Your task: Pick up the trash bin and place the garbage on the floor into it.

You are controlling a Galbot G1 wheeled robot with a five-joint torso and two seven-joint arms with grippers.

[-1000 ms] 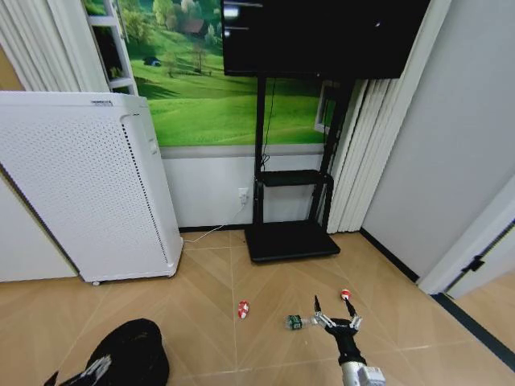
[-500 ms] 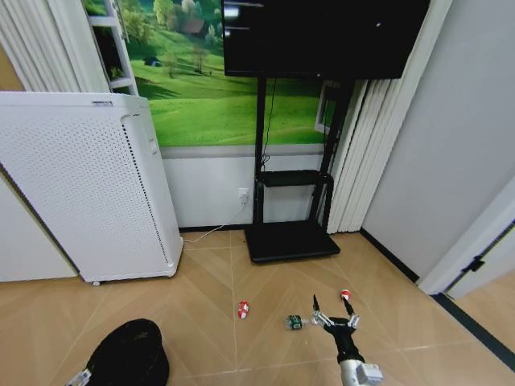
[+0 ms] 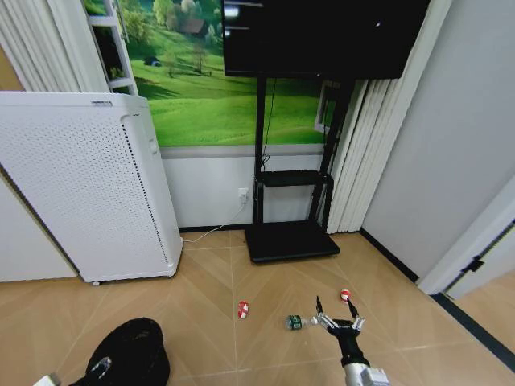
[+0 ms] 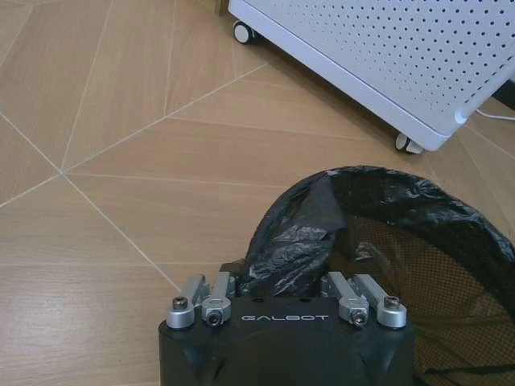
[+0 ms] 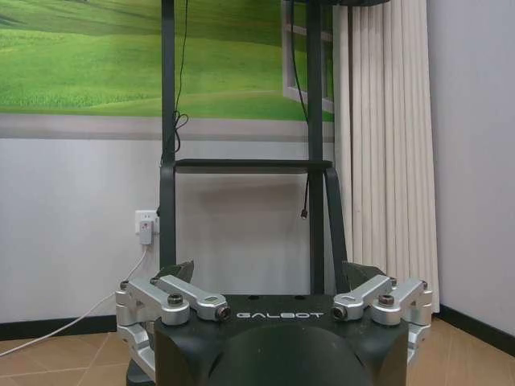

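The trash bin [image 3: 129, 352], black mesh lined with a black bag, stands on the floor [image 3: 201, 281] at the lower left. My left gripper [image 4: 282, 269] is drawn in on its bag-covered rim [image 4: 302, 233], and the bag hides the fingertips. In the head view the left gripper [image 3: 100, 367] sits at the bin's near edge. The garbage lies in front of me: a red-and-white lump [image 3: 243, 309], a clear bottle with a green label [image 3: 294, 322] and a second red-and-white lump [image 3: 345, 295]. My right gripper [image 3: 335, 315] hangs open between the bottle and that second lump, above the floor.
A tall white perforated appliance [image 3: 88, 185] on wheels stands at the left, close behind the bin. A black TV stand [image 3: 290, 240] with a wide base sits against the back wall. A white cable [image 3: 211, 233] runs along the skirting. Curtains and a grey wall close off the right.
My left arm has come down at the bin's near edge. The bin, the garbage and the right gripper stay about where they were.
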